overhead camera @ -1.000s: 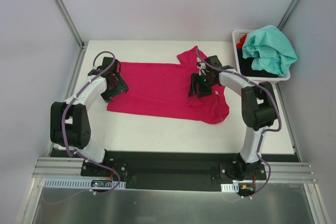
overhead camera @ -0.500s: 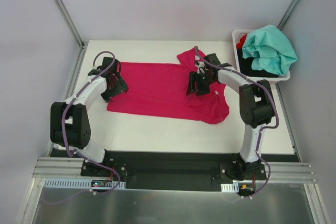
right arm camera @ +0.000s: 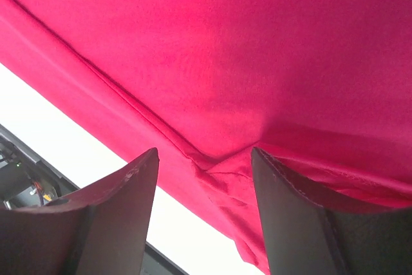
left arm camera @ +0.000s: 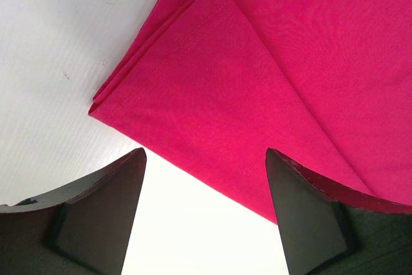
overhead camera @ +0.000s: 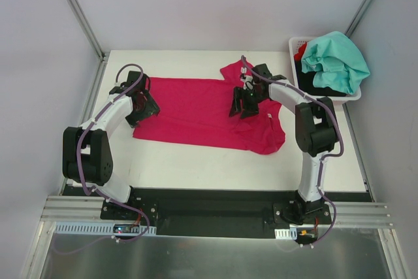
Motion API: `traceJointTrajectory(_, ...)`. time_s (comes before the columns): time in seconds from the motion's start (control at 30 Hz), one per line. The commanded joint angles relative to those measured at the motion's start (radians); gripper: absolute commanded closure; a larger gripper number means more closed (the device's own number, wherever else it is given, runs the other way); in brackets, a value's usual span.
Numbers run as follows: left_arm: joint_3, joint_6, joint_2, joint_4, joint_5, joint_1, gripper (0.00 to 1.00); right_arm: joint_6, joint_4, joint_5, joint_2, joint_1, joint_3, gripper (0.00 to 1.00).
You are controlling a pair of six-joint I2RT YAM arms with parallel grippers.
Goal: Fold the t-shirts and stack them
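Top external view: the basket (overhead camera: 326, 98) at the table's (overhead camera: 196, 161) far right corner holds a teal shirt (overhead camera: 336, 57) piled over black (overhead camera: 320, 83) and red (overhead camera: 300, 49) ones. Both arms reach over the pink shirt (overhead camera: 196, 112), the right arm hiding part of its right half. That shirt lies spread flat mid-table, doubled along its front edge and rumpled at the right. The left gripper (left arm camera: 205, 159) hangs released over the left edge and the right gripper (right arm camera: 205, 152) released over a crease, neither holding cloth.
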Motion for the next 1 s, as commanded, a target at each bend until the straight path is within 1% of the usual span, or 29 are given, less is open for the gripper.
traceJointTrajectory(0.0, 0.03, 0.025, -0.017, -0.026, -0.014, -0.008, 0.25, 0.007, -0.042, -0.048, 0.022, 0.011, 0.046, 0.37)
traceJointTrajectory(0.1, 0.034, 0.028, -0.018, -0.032, -0.017, -0.008, 0.25, 0.004, -0.059, -0.055, 0.037, 0.017, 0.073, 0.38)
traceJointTrajectory(0.27, 0.048, 0.032, -0.017, -0.039, -0.02, -0.008, 0.25, -0.045, -0.1, 0.011, 0.023, 0.02, 0.086, 0.38)
traceJointTrajectory(0.53, 0.054, 0.034, -0.009, -0.041, -0.015, -0.008, 0.25, -0.069, -0.12, 0.093, -0.038, -0.016, 0.017, 0.38)
traceJointTrajectory(0.77, 0.056, 0.035, -0.017, -0.044, -0.012, -0.008, 0.25, -0.062, -0.134, 0.15, -0.136, -0.027, -0.035, 0.37)
traceJointTrajectory(0.87, 0.051, 0.032, -0.017, -0.042, -0.008, -0.008, 0.25, -0.07, -0.14, 0.143, -0.156, -0.029, -0.055, 0.37)
traceJointTrajectory(0.97, 0.046, 0.029, -0.02, -0.042, -0.007, -0.008, 0.25, -0.072, -0.142, 0.108, -0.141, -0.029, -0.065, 0.37)
